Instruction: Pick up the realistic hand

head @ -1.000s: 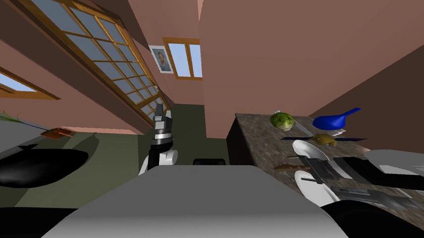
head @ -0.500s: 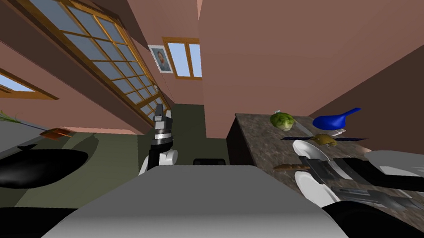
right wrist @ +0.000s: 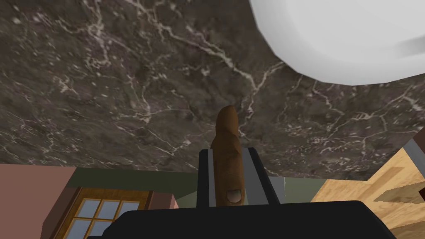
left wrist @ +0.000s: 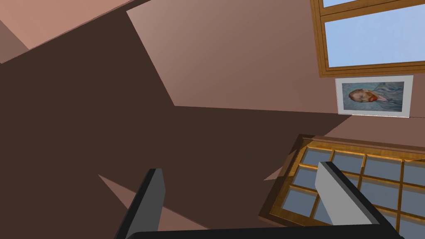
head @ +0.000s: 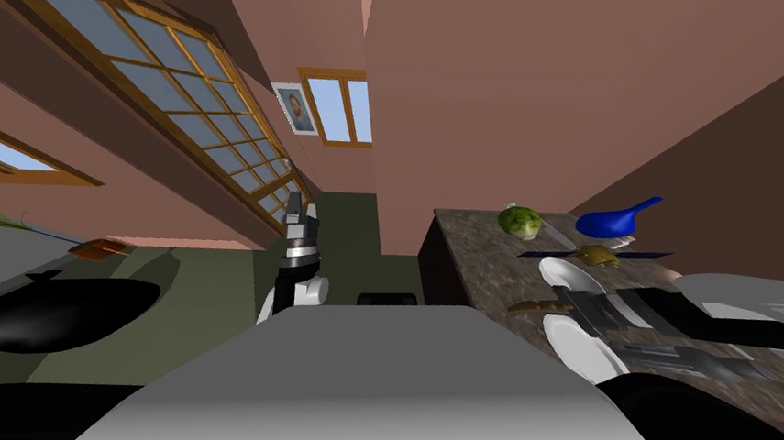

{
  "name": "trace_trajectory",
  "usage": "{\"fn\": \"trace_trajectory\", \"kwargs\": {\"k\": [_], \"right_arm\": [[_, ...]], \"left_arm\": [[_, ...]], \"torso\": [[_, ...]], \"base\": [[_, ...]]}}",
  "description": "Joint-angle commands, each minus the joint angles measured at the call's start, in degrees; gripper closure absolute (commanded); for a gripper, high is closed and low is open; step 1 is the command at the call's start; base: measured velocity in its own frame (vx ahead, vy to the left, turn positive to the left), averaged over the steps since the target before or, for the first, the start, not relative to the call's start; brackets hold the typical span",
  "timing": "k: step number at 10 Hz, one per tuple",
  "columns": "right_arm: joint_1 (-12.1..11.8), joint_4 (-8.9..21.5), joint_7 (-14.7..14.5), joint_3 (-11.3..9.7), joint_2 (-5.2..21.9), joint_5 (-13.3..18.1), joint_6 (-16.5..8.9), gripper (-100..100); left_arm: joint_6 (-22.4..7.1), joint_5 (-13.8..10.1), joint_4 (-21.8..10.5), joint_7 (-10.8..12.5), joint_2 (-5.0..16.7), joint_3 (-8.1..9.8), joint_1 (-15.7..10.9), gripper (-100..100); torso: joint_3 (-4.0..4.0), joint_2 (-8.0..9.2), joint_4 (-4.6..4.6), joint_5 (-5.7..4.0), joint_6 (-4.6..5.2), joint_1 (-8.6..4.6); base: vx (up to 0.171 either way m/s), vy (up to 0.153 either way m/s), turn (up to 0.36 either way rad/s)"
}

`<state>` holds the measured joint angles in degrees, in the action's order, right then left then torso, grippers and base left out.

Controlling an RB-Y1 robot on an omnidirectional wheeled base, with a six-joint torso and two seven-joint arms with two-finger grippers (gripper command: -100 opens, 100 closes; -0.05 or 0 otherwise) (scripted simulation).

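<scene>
Head turned slightly; right pincer (right wrist: pixel 228 153) clamps realistic hand (right wrist: pixel 226 124), mostly hidden; left pincer (left wrist: pixel 240 168) wide.

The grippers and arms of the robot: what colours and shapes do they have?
The left gripper has two thin, flat fingers, light grey with dark edges, on a black box. The right gripper is built the same. In the head view, the left forearm is banded grey, black and white; the right forearm is dark grey.
</scene>
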<state>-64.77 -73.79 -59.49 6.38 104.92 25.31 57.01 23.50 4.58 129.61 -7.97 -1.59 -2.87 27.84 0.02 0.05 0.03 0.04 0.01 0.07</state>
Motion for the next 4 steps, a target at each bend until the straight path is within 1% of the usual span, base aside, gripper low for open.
{"fn": "trace_trajectory", "kwargs": {"k": [1, 2, 3, 4], "right_arm": [[1.61, 0.75, 0.54, -0.69, 1.23, -0.24, 1.10, 100], [1.74, 1.43, 1.00, -0.02, 2.57, -0.60, 2.21, 100], [1.55, 0.96, 0.64, -0.36, 1.91, -0.54, 1.43, 100], [1.68, 1.03, 0.71, -0.45, 2.05, -0.61, 1.57, 0]], "left_arm": [[0.00, 0.00, 0.00, 0.00, 0.00, 0.00, 0.00, 0], [0.00, 0.00, 0.00, 0.00, 0.00, 0.00, 0.00, 0], [0.00, 0.00, 0.00, 0.00, 0.00, 0.00, 0.00, 0], [0.00, 0.00, 0.00, 0.00, 0.00, 0.00, 0.00, 0]], "torso": [[0.00, 0.00, 0.00, 0.00, 0.00, 0.00], [0.03, 0.05, 0.01, -0.01, -0.01, 0.01], [0.05, 0.09, 0.02, 0.00, 0.00, 0.03], [0.04, 0.05, 0.01, -0.02, 0.00, 0.02]], "base": [[-0.033, 0.000, -0.082], [-0.039, 0.001, -0.090], [-0.017, 0.001, -0.015], [0.000, 0.000, 0.000]]}}
